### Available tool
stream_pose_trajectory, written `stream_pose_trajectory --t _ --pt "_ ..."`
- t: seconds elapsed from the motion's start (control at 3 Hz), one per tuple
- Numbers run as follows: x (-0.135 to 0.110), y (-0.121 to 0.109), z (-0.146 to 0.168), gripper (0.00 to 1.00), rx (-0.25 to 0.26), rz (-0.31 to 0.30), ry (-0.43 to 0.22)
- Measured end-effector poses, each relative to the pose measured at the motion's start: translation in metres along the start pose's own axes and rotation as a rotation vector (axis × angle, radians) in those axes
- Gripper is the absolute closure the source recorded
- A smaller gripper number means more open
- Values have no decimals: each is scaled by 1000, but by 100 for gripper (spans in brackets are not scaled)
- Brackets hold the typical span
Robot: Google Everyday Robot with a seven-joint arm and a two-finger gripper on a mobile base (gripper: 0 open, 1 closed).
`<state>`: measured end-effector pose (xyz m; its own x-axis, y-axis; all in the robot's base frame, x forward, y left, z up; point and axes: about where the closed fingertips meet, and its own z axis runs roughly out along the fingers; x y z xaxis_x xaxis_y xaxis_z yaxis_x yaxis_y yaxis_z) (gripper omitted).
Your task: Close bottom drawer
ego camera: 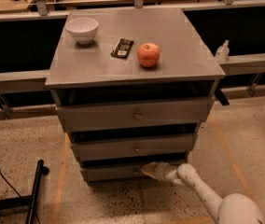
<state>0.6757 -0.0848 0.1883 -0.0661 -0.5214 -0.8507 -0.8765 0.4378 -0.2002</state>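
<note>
Bottom drawer (109, 173): slimmest grey front panel, lowest of three in grey metal cabinet (67, 73), just above speckled floor (254, 143); dark gap above panel.

Pale tapered gripper (146, 170) sat at panel's centre, tip against front; open or closed could not be told. White arm (202, 190) ran off to lower right.

Middle drawer (104, 149) and taller top drawer (100, 116) stacked above.

On cabinet top: white round bowl (82, 29) back left, flat black packet (122, 47) centre, red apple (149, 54) just right of packet.

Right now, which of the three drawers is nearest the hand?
The bottom drawer, the lowest with the slimmest front; the hand sits at its front panel.
</note>
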Motion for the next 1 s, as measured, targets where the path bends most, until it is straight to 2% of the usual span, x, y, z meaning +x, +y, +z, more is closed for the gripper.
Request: stream_pose_trajectory --t 1.0 --pt "0 1 -1 100 0 0 0"
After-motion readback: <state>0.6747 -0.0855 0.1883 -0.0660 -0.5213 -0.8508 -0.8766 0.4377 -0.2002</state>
